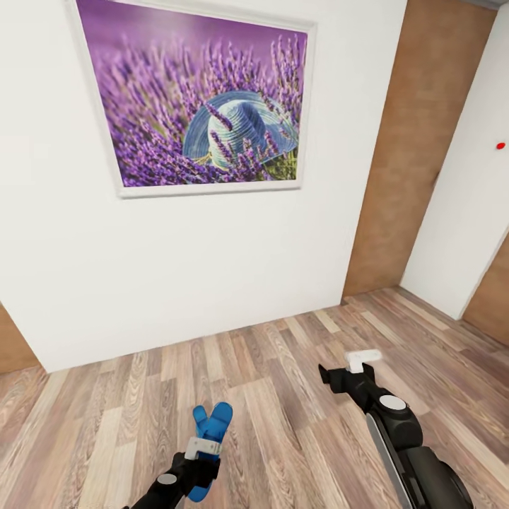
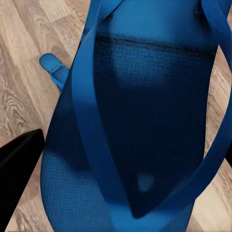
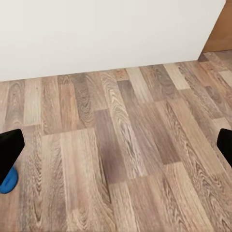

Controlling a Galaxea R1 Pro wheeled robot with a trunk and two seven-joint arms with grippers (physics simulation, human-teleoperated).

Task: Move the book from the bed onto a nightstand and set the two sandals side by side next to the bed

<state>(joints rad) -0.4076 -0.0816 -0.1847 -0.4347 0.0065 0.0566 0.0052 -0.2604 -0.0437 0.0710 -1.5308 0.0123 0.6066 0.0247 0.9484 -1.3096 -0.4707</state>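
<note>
Left gripper (image 1: 203, 447) clamps blue sandal (image 1: 210, 429); right gripper (image 1: 363, 360) spread, empty, over wood floor (image 1: 283, 396); framed lavender picture (image 1: 198, 99) on white wall (image 1: 177, 254) ahead.

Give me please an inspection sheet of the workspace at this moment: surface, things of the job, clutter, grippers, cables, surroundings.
Surface: wooden plank floor; no table or bed seen.
Job's things: one blue sandal held in the left gripper, off the floor; strap side fills the left wrist view. A second blue piece lies on the floor beyond it, likely the other sandal, cannot tell for sure.
Clutter: nothing seen.
Grippers: left shut on the sandal; right gripper open and empty over the floor.
Cables: nothing seen.
Surroundings: white wall with a framed lavender picture; brown wood panel at the right.
</note>
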